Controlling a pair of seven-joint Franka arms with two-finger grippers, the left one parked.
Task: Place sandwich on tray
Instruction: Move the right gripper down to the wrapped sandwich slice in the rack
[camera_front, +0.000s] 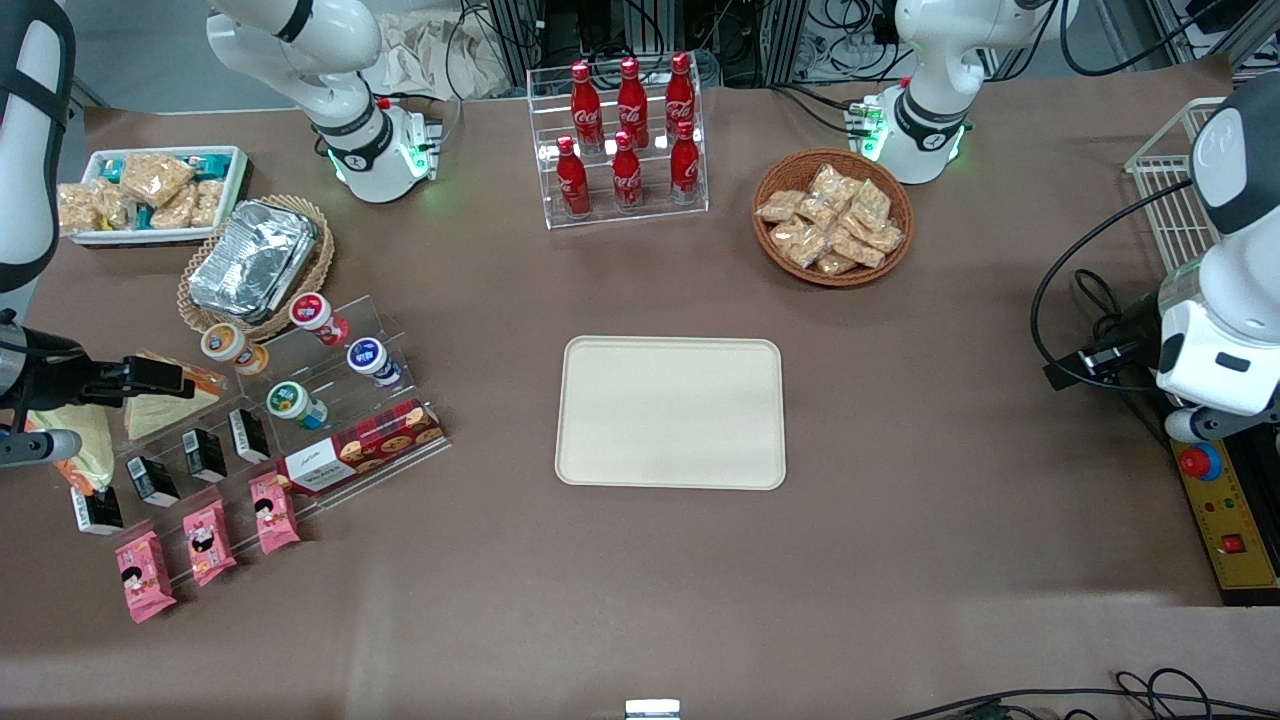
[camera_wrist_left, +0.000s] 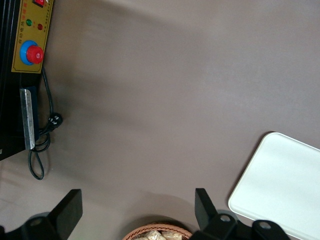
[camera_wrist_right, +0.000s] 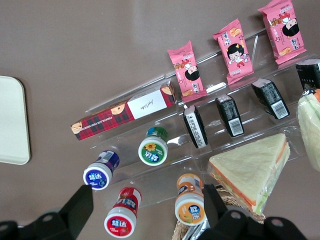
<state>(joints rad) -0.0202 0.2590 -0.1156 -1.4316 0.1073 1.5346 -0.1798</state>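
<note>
The sandwich (camera_front: 168, 408) is a clear-wrapped pale wedge lying on a clear stepped stand at the working arm's end of the table. Its cut edge shows orange-red and green filling in the right wrist view (camera_wrist_right: 248, 171). My right gripper (camera_front: 160, 378) hovers above the stand, over the sandwich's edge. In the right wrist view the gripper (camera_wrist_right: 146, 212) is open and empty, with two yoghurt cups below it and the sandwich beside one finger. The cream tray (camera_front: 670, 412) lies empty at the table's middle; it also shows in the right wrist view (camera_wrist_right: 12, 120).
A second wedge (camera_front: 85, 440) lies beside the sandwich. The stand holds yoghurt cups (camera_front: 365, 358), black cartons (camera_front: 205, 455), pink snack packets (camera_front: 208, 528) and a plaid biscuit box (camera_front: 360, 448). A foil container (camera_front: 252, 258), white snack bin (camera_front: 150, 192), cola rack (camera_front: 625, 140) and snack basket (camera_front: 832, 215) stand farther back.
</note>
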